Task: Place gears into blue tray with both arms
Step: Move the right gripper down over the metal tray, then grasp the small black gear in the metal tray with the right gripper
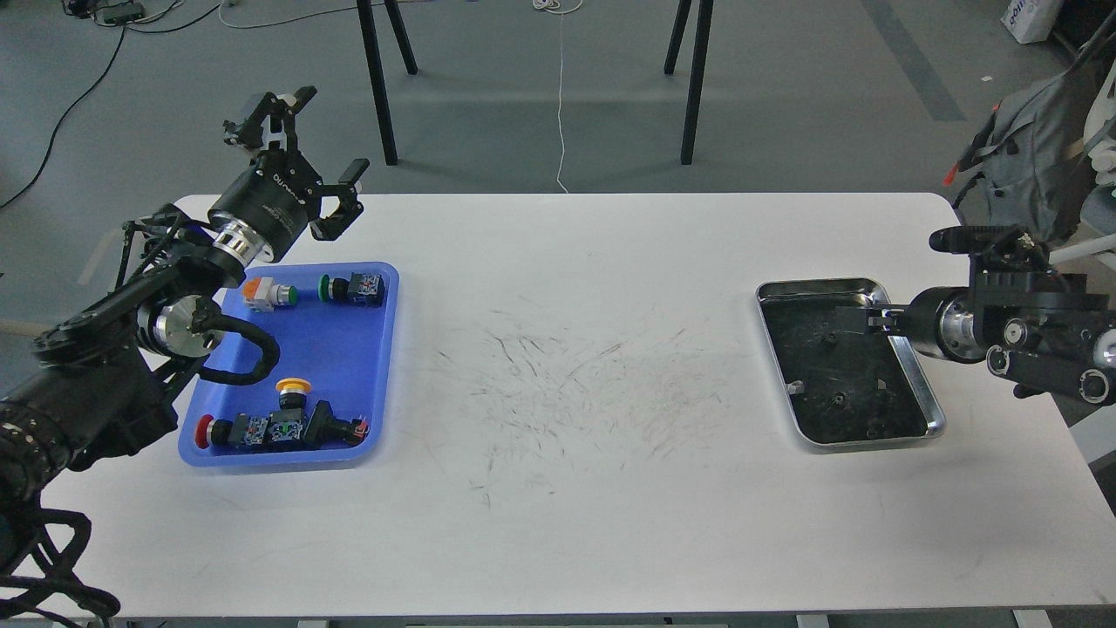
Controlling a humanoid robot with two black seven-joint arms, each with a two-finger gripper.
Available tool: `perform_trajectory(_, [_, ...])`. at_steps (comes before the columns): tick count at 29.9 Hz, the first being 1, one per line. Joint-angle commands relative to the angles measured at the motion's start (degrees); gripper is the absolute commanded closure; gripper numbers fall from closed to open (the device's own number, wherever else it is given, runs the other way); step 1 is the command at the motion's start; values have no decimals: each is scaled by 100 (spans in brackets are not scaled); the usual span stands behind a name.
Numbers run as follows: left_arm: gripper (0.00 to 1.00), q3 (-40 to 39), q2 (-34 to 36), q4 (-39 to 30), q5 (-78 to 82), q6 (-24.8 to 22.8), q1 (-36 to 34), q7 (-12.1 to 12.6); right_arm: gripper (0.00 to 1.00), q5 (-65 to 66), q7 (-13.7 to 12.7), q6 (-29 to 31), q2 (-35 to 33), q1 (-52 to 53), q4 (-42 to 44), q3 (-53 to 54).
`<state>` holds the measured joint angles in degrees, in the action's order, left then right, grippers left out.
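White table (575, 488) fills most of the view, rounded corners, dark scuff marks (575, 384) smeared over its middle. Grey floor (785, 87) behind it, with black stand legs (377, 83) and cables.

Landmark is the blue tray (344, 349). It sits on the table's left part, long axis running near-to-far, leaning slightly right at the far end. It holds push-button switches (281, 423): a row along the near rim, a pair along the far rim.

Steel tray (928, 410) sits far right of the blue tray, across the scuffed patch, same near-to-far long axis but far end leaning left. Dark inside.

Left arm (122, 349) comes in over the blue tray's left rim. Left gripper (309, 144) is beyond the blue tray's far-left corner, raised, pointing up and away; fingers spread wide, nothing between them.

Right arm (1020, 327) reaches in from the right edge, pointing left toward the blue tray's side. Right gripper (850, 320) is over the steel tray's far half; seen dark against the dark tray, cannot tell how far its fingers are apart or if they hold anything.

Gears (837, 400): tiny black wheels inside the steel tray, none visible in the blue tray. One in the near half, another (826, 336) just left of the right gripper tip. Too small to tell orientation; look flat.
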<state>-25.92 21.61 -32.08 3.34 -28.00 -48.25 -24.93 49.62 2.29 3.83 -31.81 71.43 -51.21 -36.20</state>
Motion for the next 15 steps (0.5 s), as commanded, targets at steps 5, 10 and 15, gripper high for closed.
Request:
perform_trajectory(5, [0, 8, 1, 0, 0, 0, 9, -64, 7, 30, 8, 4, 324, -129, 251, -45])
perform_trajectory(10, [0, 8, 1, 9, 0, 0, 9, -73, 11, 82, 35, 13, 413, -200, 278, -54])
perform_trajectory(15, [0, 8, 1, 9, 0, 0, 9, -73, 13, 118, 35, 21, 413, -218, 340, -54])
